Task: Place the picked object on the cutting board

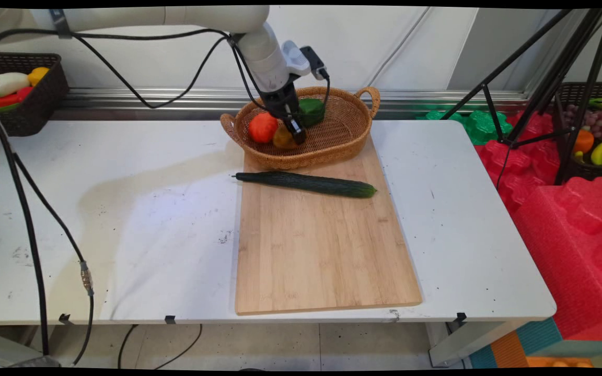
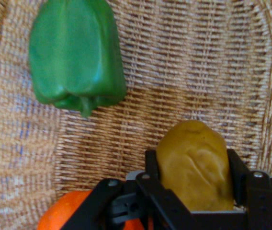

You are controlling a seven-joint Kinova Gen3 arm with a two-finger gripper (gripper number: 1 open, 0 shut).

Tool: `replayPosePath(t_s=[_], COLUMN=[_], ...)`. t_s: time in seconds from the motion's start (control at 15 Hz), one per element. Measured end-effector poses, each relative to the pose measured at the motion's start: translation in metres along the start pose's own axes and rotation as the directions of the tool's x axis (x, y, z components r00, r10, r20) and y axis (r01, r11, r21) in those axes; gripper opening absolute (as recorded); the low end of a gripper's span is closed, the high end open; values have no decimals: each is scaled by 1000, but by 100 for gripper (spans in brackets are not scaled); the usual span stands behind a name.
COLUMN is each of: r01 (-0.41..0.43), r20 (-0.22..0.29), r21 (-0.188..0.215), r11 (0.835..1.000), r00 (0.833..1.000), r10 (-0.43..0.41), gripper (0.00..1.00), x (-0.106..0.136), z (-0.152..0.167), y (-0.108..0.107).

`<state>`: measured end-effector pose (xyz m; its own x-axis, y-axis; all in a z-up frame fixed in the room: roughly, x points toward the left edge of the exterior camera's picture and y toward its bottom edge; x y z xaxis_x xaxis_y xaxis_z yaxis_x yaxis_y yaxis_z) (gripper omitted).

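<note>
My gripper reaches down into the wicker basket at the far end of the cutting board. In the hand view its two fingers are closed on a yellow-brown potato, one on each side of it; the gripper sits low over the basket floor. The potato lies next to an orange-red tomato, seen at the bottom edge as tomato. A green bell pepper lies behind them in the basket, the pepper at upper left in the hand view.
A long dark cucumber lies across the wooden cutting board just in front of the basket. A dark basket of produce stands at the back left. A tripod and red foam stand right of the table.
</note>
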<state>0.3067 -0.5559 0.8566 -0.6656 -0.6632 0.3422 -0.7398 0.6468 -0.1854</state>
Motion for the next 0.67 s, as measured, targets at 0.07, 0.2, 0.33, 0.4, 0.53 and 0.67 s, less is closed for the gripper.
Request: replayPosePath(t_s=[0.07,0.2,0.33,0.4,0.53,0.67], r01=[-1,-5,-16,-25,-45,-83], r20=[-9,-30,-64,-79,-102,-126], r21=[13,39,74,84,94,92], r11=[1000,999,997,996,995,992], r00=[1000,1000,998,996,993,988], r10=[1,6,21,32,55,94], gripper=[0,0,0,0,0,0], x=[2,6,12,14,16,16], z=[-7,-23,-51,-63,-83,-106], y=[2,7,19,25,39,64])
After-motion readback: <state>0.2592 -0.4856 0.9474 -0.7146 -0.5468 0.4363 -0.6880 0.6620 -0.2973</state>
